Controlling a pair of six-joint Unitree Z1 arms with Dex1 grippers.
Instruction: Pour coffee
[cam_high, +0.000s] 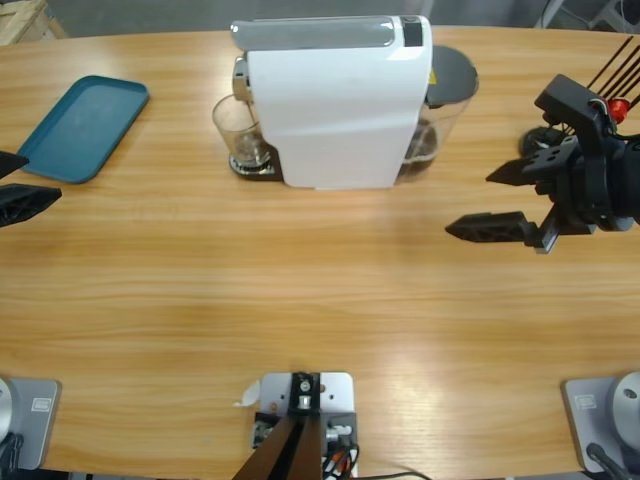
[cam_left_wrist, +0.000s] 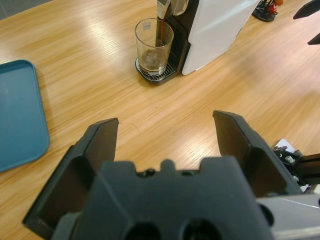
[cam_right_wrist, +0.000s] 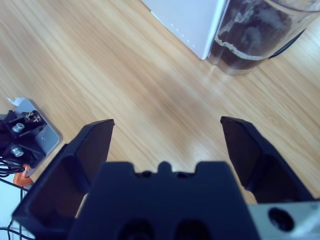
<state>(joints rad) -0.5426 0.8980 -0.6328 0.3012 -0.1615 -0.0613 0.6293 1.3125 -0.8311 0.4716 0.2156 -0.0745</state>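
A white coffee machine (cam_high: 340, 110) stands at the table's far middle, with a clear glass (cam_high: 240, 130) on its drip tray. In the left wrist view a thin dark stream of coffee (cam_left_wrist: 161, 31) runs from the spout into the glass (cam_left_wrist: 153, 47), and a little liquid lies at its bottom. My left gripper (cam_left_wrist: 167, 135) is open and empty, well short of the glass; in the high view it (cam_high: 20, 185) sits at the left edge. My right gripper (cam_high: 500, 200) is open and empty, right of the machine and apart from it.
A teal tray (cam_high: 85, 125) lies at the far left near my left gripper. At the machine's right side stands a clear tank (cam_right_wrist: 255, 35) with a dark lid (cam_high: 452, 75). Bare wooden tabletop (cam_high: 320, 300) stretches between the arms.
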